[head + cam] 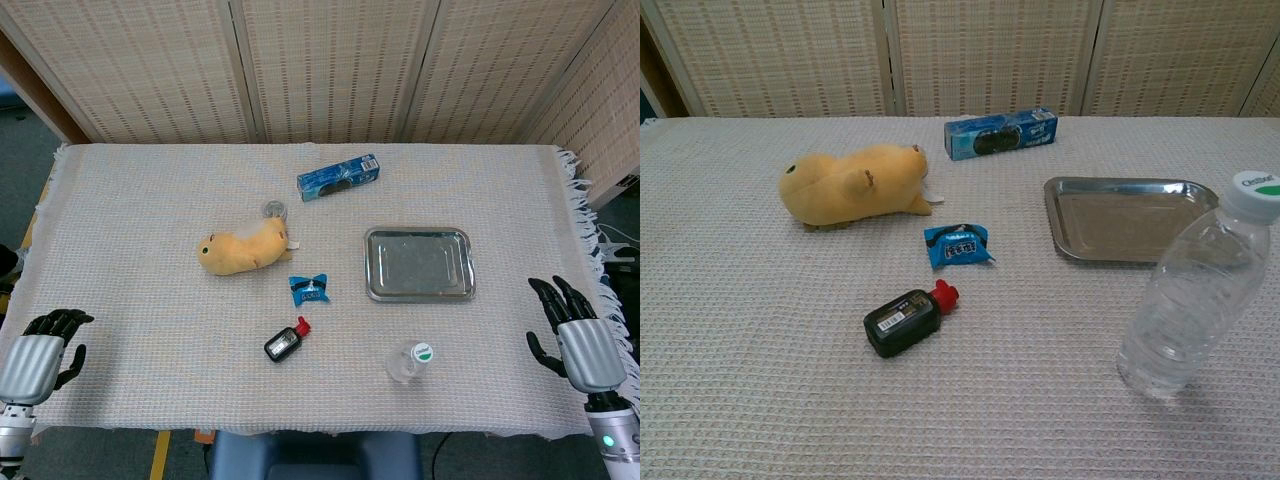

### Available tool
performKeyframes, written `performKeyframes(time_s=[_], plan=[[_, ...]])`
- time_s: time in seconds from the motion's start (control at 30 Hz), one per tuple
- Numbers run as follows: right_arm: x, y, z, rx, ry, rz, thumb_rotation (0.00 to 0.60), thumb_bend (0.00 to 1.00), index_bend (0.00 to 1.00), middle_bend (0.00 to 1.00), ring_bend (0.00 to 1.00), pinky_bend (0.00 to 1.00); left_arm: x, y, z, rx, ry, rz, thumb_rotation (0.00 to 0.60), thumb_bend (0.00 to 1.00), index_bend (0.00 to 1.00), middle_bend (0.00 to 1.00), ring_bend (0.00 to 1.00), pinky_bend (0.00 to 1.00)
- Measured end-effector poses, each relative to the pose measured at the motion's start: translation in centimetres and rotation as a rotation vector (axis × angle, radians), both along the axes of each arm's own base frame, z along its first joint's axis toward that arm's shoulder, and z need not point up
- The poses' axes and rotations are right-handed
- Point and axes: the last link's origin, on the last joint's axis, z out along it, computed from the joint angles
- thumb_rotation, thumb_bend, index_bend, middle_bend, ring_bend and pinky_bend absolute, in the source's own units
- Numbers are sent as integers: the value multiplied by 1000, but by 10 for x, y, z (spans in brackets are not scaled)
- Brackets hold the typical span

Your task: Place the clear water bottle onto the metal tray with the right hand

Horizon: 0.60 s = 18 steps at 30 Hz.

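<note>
- Head view: the right hand (572, 330) hovers at the table's right edge, fingers spread and empty; the left hand (45, 350) hovers half open at the left edge. To grasp well, wrap the clear water bottle (409, 362) mid-body, near the front edge before the metal tray (418, 263).
- Chest view: the bottle (1192, 298) stands upright, transparent, white-capped, apart from the tray (1127, 218).

My head camera looks almost straight down from high above the table (120, 300), taking in the whole cloth from the near edge to the far edge against the screens, with my left hand (40, 355) and right hand (580, 340) at the near corners. My chest camera sits low at the near edge, facing the far edge, much closer. Both views share the table's middle: the metal tray (1130, 215) and the clear water bottle (1190, 300).
</note>
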Motion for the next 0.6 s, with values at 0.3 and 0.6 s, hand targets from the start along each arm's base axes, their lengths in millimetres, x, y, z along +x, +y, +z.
performKeyframes(time_s=[0.3, 0.6], plan=[[0, 0, -4, 62, 26, -53, 600, 184, 0, 107, 0, 147, 3, -2, 2, 13, -8, -17, 600, 535, 306, 253, 188, 258], [-1, 6, -2, 230, 82, -66, 600, 168, 0, 107, 0, 146, 5, -4, -1, -12, -17, -31, 600, 535, 306, 253, 188, 260]])
